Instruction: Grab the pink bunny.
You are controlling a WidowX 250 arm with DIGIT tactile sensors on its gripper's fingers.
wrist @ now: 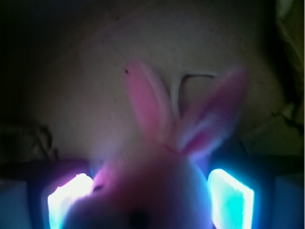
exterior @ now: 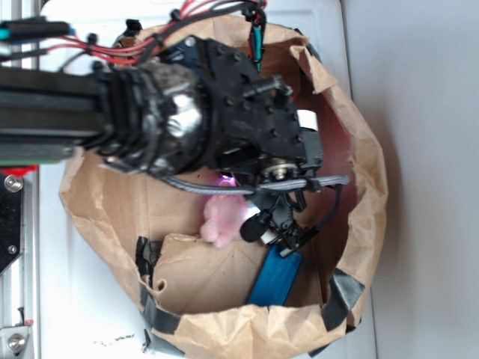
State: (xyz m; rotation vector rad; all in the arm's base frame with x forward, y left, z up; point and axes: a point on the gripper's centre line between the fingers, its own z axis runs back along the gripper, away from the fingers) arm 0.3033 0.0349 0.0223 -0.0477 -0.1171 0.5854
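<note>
Hand point(wrist: 147, 200) open, glowing pads point(wrist: 231, 198) flanking the small fluffy pink plush bunny point(wrist: 157, 186); whether they touch it, cannot tell. Bunny lies in the crumpled brown paper bag point(exterior: 352, 120), under the black arm, blue rectangular block point(exterior: 275, 278) just beside. Step: final approach. Next, likely: close squarely on the body, not the ears.

Arm point(exterior: 202, 105) is chunky black plastic dotted with screw holes, red wires on top, a braided grey cable looping underneath, end effector point(wrist: 150, 198) pads glowing cyan.
</note>
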